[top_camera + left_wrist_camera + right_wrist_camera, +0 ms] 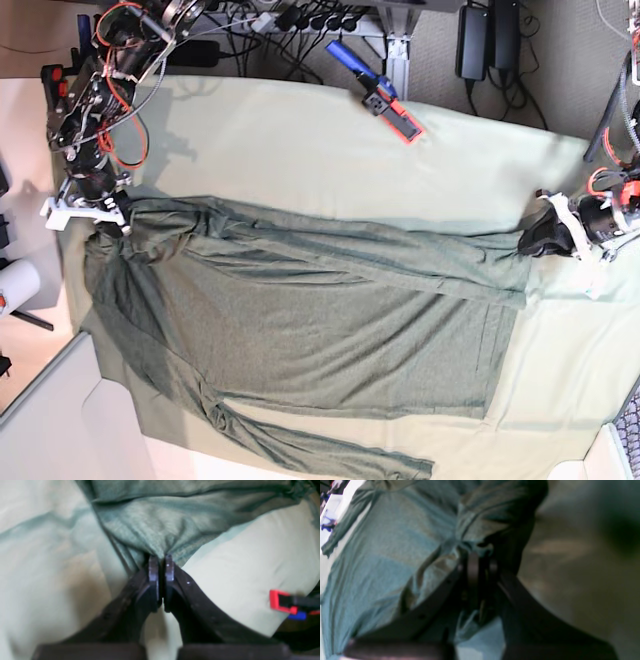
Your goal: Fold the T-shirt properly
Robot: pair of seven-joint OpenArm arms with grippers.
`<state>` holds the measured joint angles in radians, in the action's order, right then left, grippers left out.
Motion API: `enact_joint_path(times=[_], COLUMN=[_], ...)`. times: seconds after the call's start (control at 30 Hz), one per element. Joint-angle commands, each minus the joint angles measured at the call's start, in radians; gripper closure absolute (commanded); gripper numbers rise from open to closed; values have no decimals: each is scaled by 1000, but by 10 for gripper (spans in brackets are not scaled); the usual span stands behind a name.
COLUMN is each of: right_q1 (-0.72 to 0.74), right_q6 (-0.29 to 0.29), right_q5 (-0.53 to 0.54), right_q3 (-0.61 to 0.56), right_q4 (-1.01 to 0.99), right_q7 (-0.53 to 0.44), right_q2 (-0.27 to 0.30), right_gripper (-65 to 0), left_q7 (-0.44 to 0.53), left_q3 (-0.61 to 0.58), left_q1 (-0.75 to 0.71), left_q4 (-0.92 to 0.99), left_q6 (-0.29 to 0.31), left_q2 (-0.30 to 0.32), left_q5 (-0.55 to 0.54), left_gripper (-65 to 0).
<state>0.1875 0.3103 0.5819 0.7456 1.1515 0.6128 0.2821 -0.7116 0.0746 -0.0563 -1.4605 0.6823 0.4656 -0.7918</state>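
The T-shirt point(310, 320) is lying spread across the cloth-covered surface point(300, 140). The left end effector point(161, 562) is pinching the T-shirt's hem corner, and the right end effector point(480, 562) is clamping fabric at the T-shirt's shoulder end. The grasping step looks finished; next, both likely need lifting together, carrying that long edge over the T-shirt's body.

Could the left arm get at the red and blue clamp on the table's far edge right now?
Probably not freely: the left gripper is shut on the T-shirt, so it would drag the fabric toward the clamp.
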Motion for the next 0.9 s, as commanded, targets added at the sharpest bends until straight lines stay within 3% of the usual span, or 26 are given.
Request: enact_joint_path(times=[0.0, 0.17, 0.53, 0.87], right_q1=[13, -11, -109, -271], right_q6=[8, 8, 8, 8], right_q5=[17, 37, 40, 55], right_q3=[12, 32, 31, 31], right_q4=[27, 59, 129, 268], right_q7=[-13, 48, 97, 103], right_q2=[23, 24, 62, 67], right_gripper=[0, 0, 0, 0], left_q7=[11, -30, -42, -52], left_q3=[20, 76, 77, 134], left_q1=[6, -20, -102, -254], left_q4=[-27, -69, -100, -248], left_q6=[16, 16, 16, 16], left_q2=[31, 77, 151, 166], left_q5=[-29, -82, -111, -117], left_gripper=[0, 0, 0, 0])
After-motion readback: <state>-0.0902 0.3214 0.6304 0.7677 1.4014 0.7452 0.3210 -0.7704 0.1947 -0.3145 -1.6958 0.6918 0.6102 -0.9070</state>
